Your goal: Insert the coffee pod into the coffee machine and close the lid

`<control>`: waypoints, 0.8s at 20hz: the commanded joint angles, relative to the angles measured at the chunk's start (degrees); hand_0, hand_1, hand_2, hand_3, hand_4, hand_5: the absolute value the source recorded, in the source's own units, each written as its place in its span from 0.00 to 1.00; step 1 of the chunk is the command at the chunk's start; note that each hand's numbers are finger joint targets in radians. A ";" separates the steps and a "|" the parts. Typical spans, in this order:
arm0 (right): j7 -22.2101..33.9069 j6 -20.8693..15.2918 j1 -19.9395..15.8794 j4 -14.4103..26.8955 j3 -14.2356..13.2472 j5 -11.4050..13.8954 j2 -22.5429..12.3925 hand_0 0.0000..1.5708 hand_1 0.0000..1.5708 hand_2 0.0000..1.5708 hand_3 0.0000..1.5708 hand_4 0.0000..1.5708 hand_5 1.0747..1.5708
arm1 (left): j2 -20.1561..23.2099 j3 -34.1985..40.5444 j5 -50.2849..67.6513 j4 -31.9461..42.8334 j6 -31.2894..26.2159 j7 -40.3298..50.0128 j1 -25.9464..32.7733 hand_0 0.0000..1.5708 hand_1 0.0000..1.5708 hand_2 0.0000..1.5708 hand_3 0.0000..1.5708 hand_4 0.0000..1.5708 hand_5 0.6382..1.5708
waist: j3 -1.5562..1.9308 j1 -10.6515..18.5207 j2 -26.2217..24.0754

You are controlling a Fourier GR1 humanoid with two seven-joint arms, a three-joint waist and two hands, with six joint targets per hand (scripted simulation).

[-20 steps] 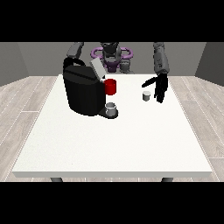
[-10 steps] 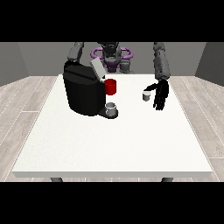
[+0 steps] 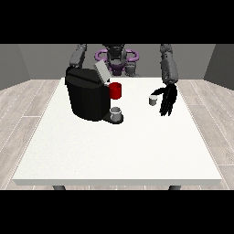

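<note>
A black coffee machine (image 3: 87, 97) stands on the left part of the white table (image 3: 119, 146), its grey lid (image 3: 102, 71) tilted up and open. A red part (image 3: 115, 90) shows at its front, and a small grey cup (image 3: 116, 113) sits on its drip tray. The small grey-white coffee pod (image 3: 153, 100) stands on the table right of the machine. The hand at the view's right (image 3: 166, 100) hangs just beside the pod, on its right, with fingers pointing down and straight. The hand at the view's left is hidden behind the machine.
The robot's torso (image 3: 116, 59) is at the table's far edge. Grey wooden floor surrounds the table. The table's front half is bare white surface.
The hand at the view's right has come down and a little towards the camera, its fingers now hanging straighter beside the pod. The pod and the machine have not moved.
</note>
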 commanded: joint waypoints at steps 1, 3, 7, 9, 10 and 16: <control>3.43 -1.55 -0.13 -2.43 1.71 1.22 1.00 0.00 0.00 0.00 0.00 0.24 1.00 | -0.91 0.06 -1.82 5.67 1.09 -0.72 -1.39 0.00 0.00 0.25 0.00 0.00 1.00 | -0.61 -0.87 0.38; -1.69 0.20 1.48 1.83 -0.96 -0.34 -0.42 0.00 0.00 0.00 0.00 0.25 1.00 | -0.79 -0.04 -1.94 4.44 0.88 -1.65 -0.54 0.25 0.25 0.45 0.38 0.00 1.00 | -0.57 -0.54 0.73; 3.11 -0.39 -0.61 0.11 0.20 -0.38 0.27 0.00 0.00 0.00 0.00 0.25 1.00 | -3.05 -1.76 -4.96 5.21 4.25 -1.64 -1.31 0.68 0.68 0.73 0.69 0.00 1.00 | -0.59 -1.21 -0.96; -0.68 1.88 0.90 2.68 -1.56 -1.90 -1.11 0.00 0.00 0.00 0.00 0.24 1.00 | -2.70 -1.63 -5.66 4.30 5.88 -2.12 -0.96 0.68 0.68 0.72 0.71 0.00 1.00 | -0.56 -1.62 -0.67; 0.65 -0.63 -3.97 6.88 -3.34 -1.70 -0.58 0.00 0.00 0.00 0.00 0.26 1.00 | -7.05 -4.42 -7.00 0.74 6.54 1.39 -2.08 0.70 0.70 0.73 0.72 0.00 1.00 | -0.51 0.22 -1.45; -3.11 -0.96 -1.10 8.43 -2.15 -0.49 0.55 0.00 0.00 0.00 0.00 0.21 1.00 | -6.64 -4.76 -8.38 2.05 5.84 -1.19 -1.65 0.80 0.80 0.80 0.70 0.05 1.00 | -0.54 -0.02 -1.48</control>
